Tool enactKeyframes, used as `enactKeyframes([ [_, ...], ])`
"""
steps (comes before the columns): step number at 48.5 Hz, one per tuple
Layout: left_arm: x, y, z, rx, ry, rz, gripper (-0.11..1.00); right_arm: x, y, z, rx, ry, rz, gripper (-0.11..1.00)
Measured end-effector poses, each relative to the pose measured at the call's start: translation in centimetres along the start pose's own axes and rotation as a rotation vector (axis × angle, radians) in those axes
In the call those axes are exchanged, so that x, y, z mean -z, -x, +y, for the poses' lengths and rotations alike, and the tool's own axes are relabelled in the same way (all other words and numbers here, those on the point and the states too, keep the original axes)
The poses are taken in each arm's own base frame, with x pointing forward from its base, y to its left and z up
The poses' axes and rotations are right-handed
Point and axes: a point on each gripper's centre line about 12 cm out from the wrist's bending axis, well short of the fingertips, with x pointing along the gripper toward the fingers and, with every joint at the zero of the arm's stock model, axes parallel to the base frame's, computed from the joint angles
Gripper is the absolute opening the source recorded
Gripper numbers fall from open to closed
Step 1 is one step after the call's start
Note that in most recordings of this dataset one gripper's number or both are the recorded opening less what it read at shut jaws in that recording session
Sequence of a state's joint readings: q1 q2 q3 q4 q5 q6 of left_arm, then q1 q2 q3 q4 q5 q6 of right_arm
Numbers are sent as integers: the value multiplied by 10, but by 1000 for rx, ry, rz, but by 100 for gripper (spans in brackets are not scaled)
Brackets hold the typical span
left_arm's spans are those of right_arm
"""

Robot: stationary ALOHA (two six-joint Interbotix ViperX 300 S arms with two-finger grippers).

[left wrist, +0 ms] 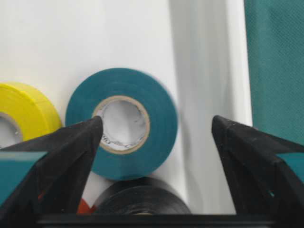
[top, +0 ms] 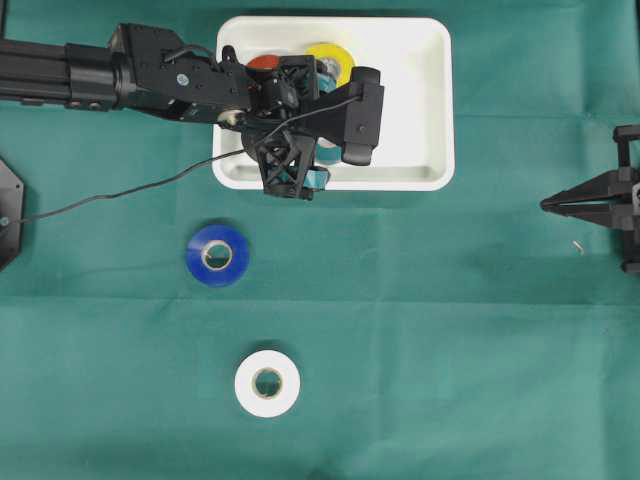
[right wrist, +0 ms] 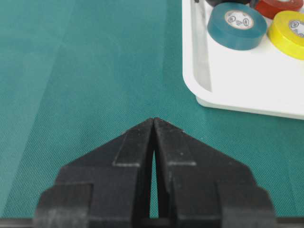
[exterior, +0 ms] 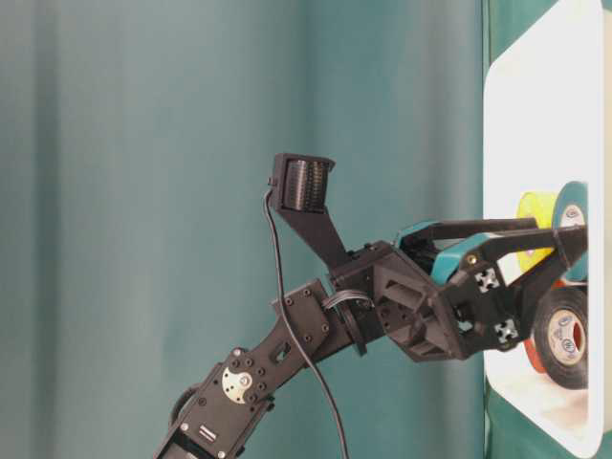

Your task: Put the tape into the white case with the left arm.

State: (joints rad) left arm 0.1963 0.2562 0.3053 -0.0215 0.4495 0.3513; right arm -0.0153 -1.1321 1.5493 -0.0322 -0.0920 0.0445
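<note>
Left gripper [left wrist: 156, 142] spread wide, released; teal tape [left wrist: 122, 124] flat in white case [left wrist: 209, 71], hole up.

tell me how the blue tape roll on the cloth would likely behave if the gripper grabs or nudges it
The blue tape roll lies flat on the green cloth, so a nudge would probably slide it, not roll it. It looks like a rigid ring with an open core, likely holding its shape when squeezed. Tipped on edge, it could roll away.
</note>
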Motion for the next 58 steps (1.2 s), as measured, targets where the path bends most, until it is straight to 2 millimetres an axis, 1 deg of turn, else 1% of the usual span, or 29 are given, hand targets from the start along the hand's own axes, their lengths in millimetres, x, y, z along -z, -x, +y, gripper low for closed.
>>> enactKeyframes([
  [8, 0, 5, 0, -1, 5, -4, 98, 0, 0, 0, 0, 0, 0, -9],
  [16, 6, 25, -2, -6, 9, -19, 98, -1, 0, 0, 0, 0, -2, -9],
  [21, 14, 40, -6, -7, 8, -25, 98, -1, 0, 0, 0, 0, -2, -9],
  [33, 33, 70, -26, 7, -18, -39, 98, 0, 0, 0, 0, 0, 0, -9],
  [44, 45, 90, -48, 30, -54, -56, 98, -1, 0, 0, 0, 2, -2, -9],
  [58, 67, 108, -55, 30, -59, -68, 97, 0, 0, 0, 0, 0, 2, -9],
])
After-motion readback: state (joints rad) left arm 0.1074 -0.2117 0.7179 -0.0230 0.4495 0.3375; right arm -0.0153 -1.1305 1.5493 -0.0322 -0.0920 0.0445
